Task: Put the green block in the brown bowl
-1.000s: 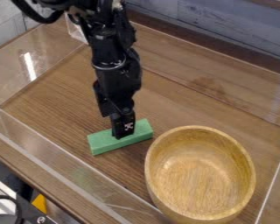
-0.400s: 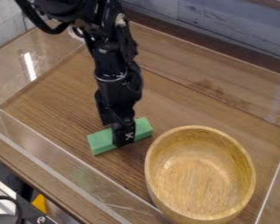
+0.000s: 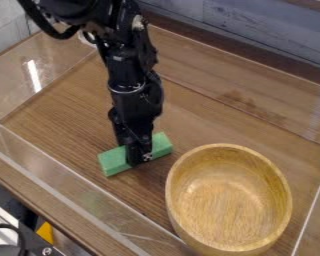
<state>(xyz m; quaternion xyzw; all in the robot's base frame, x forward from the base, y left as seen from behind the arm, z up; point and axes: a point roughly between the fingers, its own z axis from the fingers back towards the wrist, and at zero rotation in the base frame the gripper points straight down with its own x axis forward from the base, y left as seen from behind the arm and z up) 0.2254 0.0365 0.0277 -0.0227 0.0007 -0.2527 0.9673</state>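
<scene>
The green block (image 3: 116, 161) lies flat on the wooden table, just left of the brown bowl (image 3: 230, 200), which is empty. My gripper (image 3: 137, 150) points straight down onto the block's middle, with its black fingers (image 3: 144, 146) reaching the table on either side of it. Part of the block is hidden behind the fingers. From this angle I cannot make out whether the fingers press on the block or stand a little off it.
A clear plastic wall (image 3: 69, 205) runs along the table's front and left edges. A grey panelled wall (image 3: 270, 25) stands at the back. Bare wooden tabletop (image 3: 243, 105) stretches behind the bowl and to the right of the arm.
The gripper has settled slightly lower over the block's middle and hides more of it. Block and bowl lie where they were.
</scene>
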